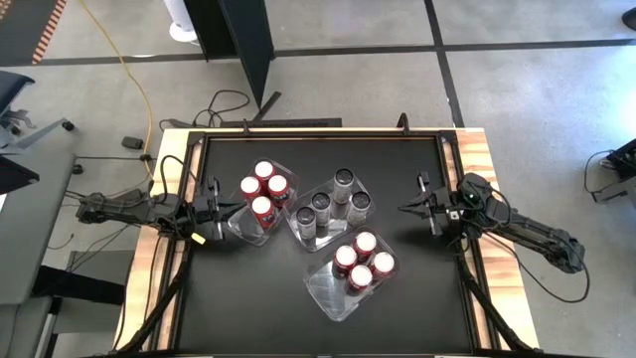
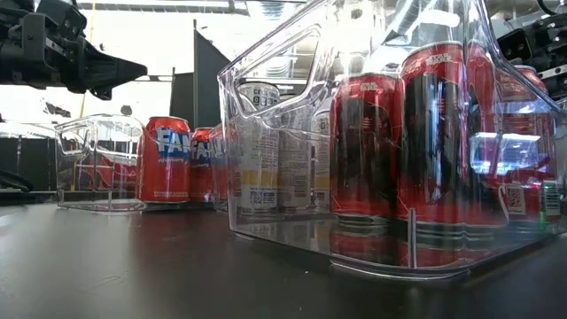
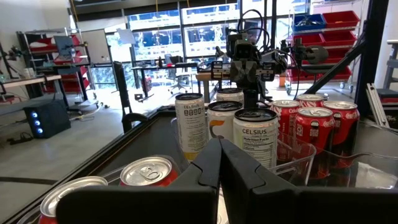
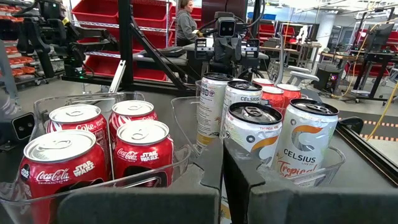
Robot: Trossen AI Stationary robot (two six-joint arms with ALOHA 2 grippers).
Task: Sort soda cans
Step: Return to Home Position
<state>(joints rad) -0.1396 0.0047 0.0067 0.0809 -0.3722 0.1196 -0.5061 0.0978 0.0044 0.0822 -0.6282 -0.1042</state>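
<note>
clear trays [image 1: 333, 298] sorted from above, can labels [image 4: 301, 152] only at wrist level or lower

Red soda cans [image 2: 416, 133] fill the near clear tray [image 2: 283, 133] on my dark tabletop [image 2: 133, 266]; pale cans [image 2: 261, 151] stand behind them, and a farther tray [image 2: 97, 164] holds more red cans [image 2: 166, 159].

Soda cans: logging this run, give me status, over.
Left gripper shut, right gripper shut, both empty at table sides. Soda cans grouped in three clear trays. Nothing in the way.
</note>
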